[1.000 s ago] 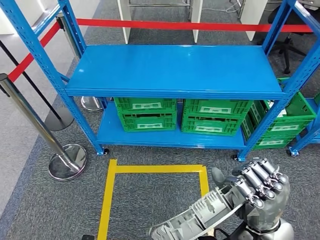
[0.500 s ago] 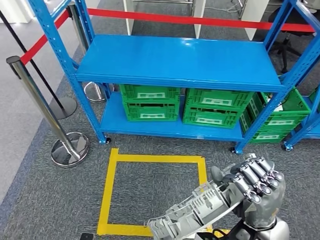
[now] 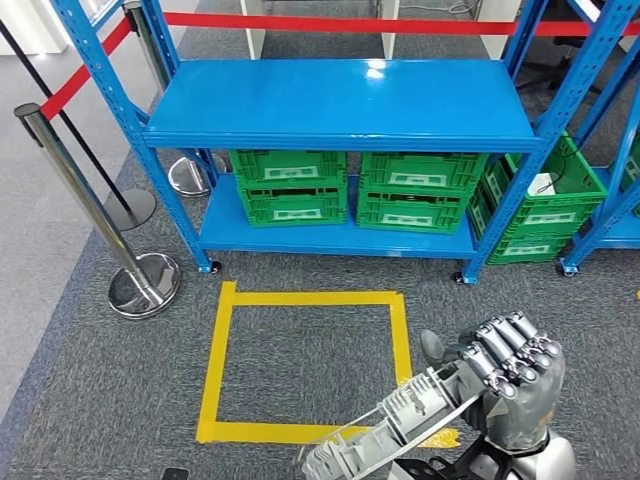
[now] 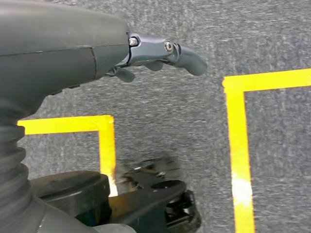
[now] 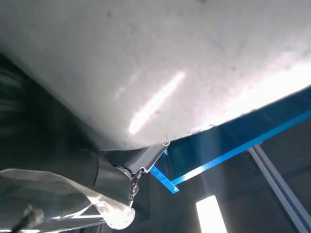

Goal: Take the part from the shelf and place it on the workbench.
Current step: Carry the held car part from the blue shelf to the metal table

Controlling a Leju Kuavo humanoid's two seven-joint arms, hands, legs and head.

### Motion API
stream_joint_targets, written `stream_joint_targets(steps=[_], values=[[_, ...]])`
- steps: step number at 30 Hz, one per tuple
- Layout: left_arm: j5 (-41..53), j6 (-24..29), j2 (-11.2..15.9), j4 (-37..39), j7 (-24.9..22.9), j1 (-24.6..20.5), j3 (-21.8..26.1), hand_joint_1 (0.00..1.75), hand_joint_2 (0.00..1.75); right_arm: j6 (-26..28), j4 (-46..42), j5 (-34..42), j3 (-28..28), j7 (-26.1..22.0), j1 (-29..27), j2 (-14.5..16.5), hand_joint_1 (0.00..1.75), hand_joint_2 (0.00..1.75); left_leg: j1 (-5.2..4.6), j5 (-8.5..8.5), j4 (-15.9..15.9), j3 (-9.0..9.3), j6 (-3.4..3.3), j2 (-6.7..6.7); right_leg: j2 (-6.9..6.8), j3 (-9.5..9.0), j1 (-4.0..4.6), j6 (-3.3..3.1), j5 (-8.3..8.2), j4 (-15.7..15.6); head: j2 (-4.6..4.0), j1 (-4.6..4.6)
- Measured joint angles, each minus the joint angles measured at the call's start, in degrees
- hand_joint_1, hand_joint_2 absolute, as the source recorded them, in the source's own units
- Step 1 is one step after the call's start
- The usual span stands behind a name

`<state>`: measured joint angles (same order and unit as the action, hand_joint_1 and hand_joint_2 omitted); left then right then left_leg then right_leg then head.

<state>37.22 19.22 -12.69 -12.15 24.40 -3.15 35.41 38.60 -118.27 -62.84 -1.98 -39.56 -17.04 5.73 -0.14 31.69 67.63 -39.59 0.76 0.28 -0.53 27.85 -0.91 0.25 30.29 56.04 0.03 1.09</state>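
Observation:
My right hand (image 3: 513,385) grips one end of the part (image 3: 392,425), a long pale grey metal casting with ribs, low at the right of the head view. The part points down and left over the carpet. In the right wrist view the part's smooth grey face (image 5: 146,63) lies close against the camera, with a blue shelf edge (image 5: 227,136) beyond it. The blue shelf (image 3: 340,100) stands ahead, its top board bare. My left hand (image 4: 161,51) hangs over the carpet with its fingers apart and nothing in them.
Green crates (image 3: 290,185) sit on the shelf's lower board, and more stand at the right (image 3: 536,210). A yellow tape square (image 3: 219,360) marks the carpet before the shelf. A chrome stanchion (image 3: 143,285) with a red belt (image 3: 340,22) stands at the left.
The whole picture has shifted: the shelf sits higher and farther off and more of the yellow square shows, so the camera moved. My right hand still holds the part the same way.

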Motion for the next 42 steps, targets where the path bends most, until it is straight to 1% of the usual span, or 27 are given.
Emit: stream_joint_targets(steps=[1,2,3,4,6,8,9,11,13,16,17,18,20,21,22,24,26,28,31,32,33,34,35,37,39,41,42], values=[[0.1,0.0,0.0,0.0,-0.1,0.0,0.0,0.00,1.75,0.0,0.1,0.1,0.0,0.0,0.0,0.0,1.75,1.75,0.03,1.86,3.6,-0.41,0.12,0.00,-0.05,0.67,0.09,-0.09,-0.52,0.1,0.00,-0.02],[0.2,0.0,0.1,0.0,-0.1,0.0,0.0,0.00,1.75,0.0,0.1,0.2,0.0,0.0,0.0,0.0,1.75,1.75,0.03,2.38,6.2,-0.38,0.13,0.00,-0.09,1.37,0.18,-0.14,-1.00,0.3,-0.01,-0.01],[0.3,0.1,0.1,0.0,-0.2,-0.1,0.0,0.00,1.75,0.0,0.2,0.3,0.0,0.0,0.0,0.0,1.75,1.75,0.02,1.59,6.8,0.44,0.00,-0.01,-0.10,2.21,0.28,-0.15,-1.42,0.5,-0.01,-0.02],[0.4,0.1,0.1,0.0,-0.2,0.0,0.0,0.00,1.75,0.0,0.3,0.3,0.0,0.0,0.0,0.0,1.75,1.75,-0.03,0.04,5.1,2.21,-0.27,-0.01,-0.10,2.92,0.40,-0.15,-1.83,0.7,0.00,-0.02],[0.5,0.1,0.1,0.0,-0.2,-0.1,0.0,0.00,1.75,0.0,0.4,0.5,0.0,0.0,0.0,0.0,1.75,1.75,-0.26,-2.37,-2.8,7.66,-1.29,-0.08,-0.08,3.88,0.67,-0.08,-2.52,0.9,0.01,0.00],[0.8,0.1,0.1,0.0,-0.4,-0.1,0.0,0.00,1.75,0.0,0.5,0.1,0.0,0.0,0.0,0.1,1.75,1.75,-0.56,-2.46,-9.4,11.53,-2.11,-0.11,-0.12,4.41,0.77,0.25,-3.17,1.0,0.00,0.03],[0.9,0.1,0.2,0.0,-0.5,-0.1,0.0,0.00,1.75,0.0,0.6,-0.3,0.1,0.0,0.0,0.2,1.75,1.75,-0.70,-2.12,-10.7,12.08,-2.29,-0.10,-0.17,4.67,0.74,0.51,-3.48,1.0,-0.01,0.03],[1.2,0.2,0.1,0.0,-0.7,-0.1,0.0,0.00,1.75,0.0,0.7,-0.9,0.1,0.0,0.0,0.2,1.75,1.75,-0.65,-2.42,-11.7,11.93,-2.51,-0.10,-0.25,5.25,0.65,1.08,-3.75,1.1,0.00,0.00],[1.4,0.2,0.1,0.0,-0.8,-0.1,0.0,0.00,1.75,0.0,0.8,-1.2,0.1,0.0,-0.1,0.3,1.75,1.75,-0.31,-3.09,-12.5,11.65,-3.01,-0.16,-0.05,6.58,0.67,1.56,-1.85,3.4,0.01,0.19],[1.7,0.1,0.0,0.0,-1.0,-0.1,0.0,0.00,1.75,0.0,1.1,-1.7,0.2,0.0,-0.4,0.3,1.75,1.75,-0.25,-3.84,-12.4,10.61,-3.37,-0.56,0.32,10.74,0.43,2.18,3.89,13.7,0.00,0.43],[1.9,0.1,0.0,0.0,-1.1,0.0,0.0,0.00,1.75,0.0,1.2,-1.8,0.3,0.0,-0.7,0.3,1.75,1.75,-0.26,-4.00,-12.2,10.25,-3.33,-0.82,0.33,11.52,0.33,2.38,4.73,16.3,-0.01,0.41],[2.0,0.1,0.0,0.0,-1.2,0.0,0.0,0.00,1.75,0.0,1.2,-1.9,0.3,0.0,-1.0,0.3,1.75,1.75,-0.25,-4.09,-11.9,9.93,-3.28,-1.11,0.33,11.43,0.25,2.54,4.61,17.0,-0.01,0.41],[2.5,0.1,0.0,0.0,-1.5,0.0,0.0,0.00,1.75,0.0,1.2,-2.1,0.4,0.0,-1.8,0.3,1.75,1.75,-0.12,-4.05,-11.1,9.37,-3.03,-2.03,0.81,7.93,-0.06,2.80,1.51,11.7,0.00,0.42],[2.7,0.1,-0.1,0.0,-1.7,0.0,0.0,0.00,1.75,0.0,1.0,-2.2,0.5,0.0,-2.2,0.3,1.75,1.75,-0.13,-3.95,-10.6,9.00,-2.79,-2.52,1.93,5.77,-0.27,2.91,0.38,8.0,0.01,0.42],[3.0,0.1,-0.1,0.0,-1.8,-0.1,0.0,0.00,1.75,0.0,0.7,-2.3,0.6,0.0,-2.8,0.3,1.75,1.75,-0.15,-3.85,-9.9,8.48,-2.51,-3.10,2.99,3.85,-0.51,2.91,-0.36,4.7,0.01,0.40],[3.5,0.1,-0.1,0.0,-2.0,-0.2,-0.1,0.00,1.75,0.0,-0.1,-2.3,0.9,0.0,-4.2,0.4,1.75,1.75,-0.19,-3.98,-9.0,7.37,-1.86,-4.12,4.28,2.67,-0.62,2.74,0.05,2.7,0.01,0.38],[3.9,0.1,-0.1,0.0,-2.2,-0.1,-0.1,0.00,1.75,0.0,-1.0,-2.1,1.2,0.0,-5.2,0.5,1.75,1.75,-0.07,-4.14,-8.5,6.66,-1.33,-4.92,3.26,2.84,-0.60,2.27,-0.09,2.8,0.00,0.38],[4.3,0.0,-0.1,0.0,-2.4,0.0,-0.1,0.00,1.75,0.0,-1.7,-1.9,1.4,0.0,-5.8,0.7,1.75,1.75,-0.07,-2.70,-6.6,5.67,-0.70,-3.82,1.93,2.82,-0.74,1.55,-0.34,2.7,0.00,0.10],[4.5,0.0,0.0,0.0,-2.4,-0.2,-0.1,0.00,1.75,0.0,-2.2,-1.9,1.8,0.0,-6.4,0.9,1.75,1.75,0.16,2.37,3.4,1.42,0.10,-1.33,-0.31,2.88,-0.64,0.90,-0.45,2.6,-0.01,-0.27],[4.6,0.0,0.0,0.0,-2.5,-0.2,-0.1,0.00,1.75,0.0,-2.2,-2.0,1.8,0.0,-6.4,0.9,1.75,1.75,0.25,3.31,6.4,0.21,0.20,-1.11,-1.02,2.92,-0.57,0.88,-0.45,2.6,0.00,-0.27],[4.6,0.0,0.0,0.0,-2.6,-0.1,-0.1,0.00,1.75,0.0,-2.2,-2.0,1.8,0.0,-6.3,0.9,1.75,1.75,0.30,3.21,7.5,-0.17,0.20,-1.00,-1.73,2.93,-0.52,0.88,-0.45,2.6,0.01,-0.28],[4.6,0.0,0.1,0.0,-2.6,-0.1,-0.1,0.00,1.75,0.0,-2.2,-2.0,1.7,0.0,-6.2,0.9,1.75,1.75,0.31,2.03,6.4,0.53,0.10,-0.89,-2.37,2.90,-0.48,0.88,-0.45,2.6,0.01,-0.29],[4.6,0.0,0.1,0.0,-2.7,-0.1,-0.1,0.00,1.75,0.0,-2.2,-2.0,1.7,0.0,-6.1,0.9,1.75,1.75,0.28,0.10,3.2,2.20,-0.09,-0.56,-2.99,2.82,-0.44,0.88,-0.45,2.6,0.01,-0.29],[4.6,0.0,0.1,0.0,-2.7,-0.2,-0.1,0.00,1.75,0.0,-2.2,-1.9,1.7,0.0,-6.1,0.9,1.75,1.75,-0.19,-2.92,-4.6,6.09,-0.73,1.86,-4.10,2.73,-0.23,0.97,-0.42,2.6,-0.01,-0.29],[4.6,0.0,0.1,0.0,-2.7,-0.3,-0.1,0.00,1.75,0.0,-2.2,-2.0,1.7,0.0,-6.0,0.9,1.75,1.75,-0.74,-3.58,-8.4,7.59,-1.33,3.66,-5.18,2.84,0.10,1.26,-0.46,2.6,0.00,-0.23],[4.6,-0.1,0.2,0.0,-2.7,-0.2,-0.1,0.00,1.75,0.0,-2.2,-2.0,1.7,0.0,-5.9,0.9,1.75,1.75,-0.84,-3.78,-8.9,7.27,-1.84,2.82,-6.29,2.82,0.23,1.72,-0.52,2.5,0.01,-0.18],[4.6,-0.1,0.2,0.0,-2.9,-0.1,-0.1,0.00,1.75,0.0,-2.2,-2.2,1.6,0.0,-5.9,0.9,1.75,1.75,-0.73,-4.05,-9.1,7.20,-2.20,2.23,-5.83,2.96,0.15,2.00,-0.16,2.7,0.01,-0.14]])
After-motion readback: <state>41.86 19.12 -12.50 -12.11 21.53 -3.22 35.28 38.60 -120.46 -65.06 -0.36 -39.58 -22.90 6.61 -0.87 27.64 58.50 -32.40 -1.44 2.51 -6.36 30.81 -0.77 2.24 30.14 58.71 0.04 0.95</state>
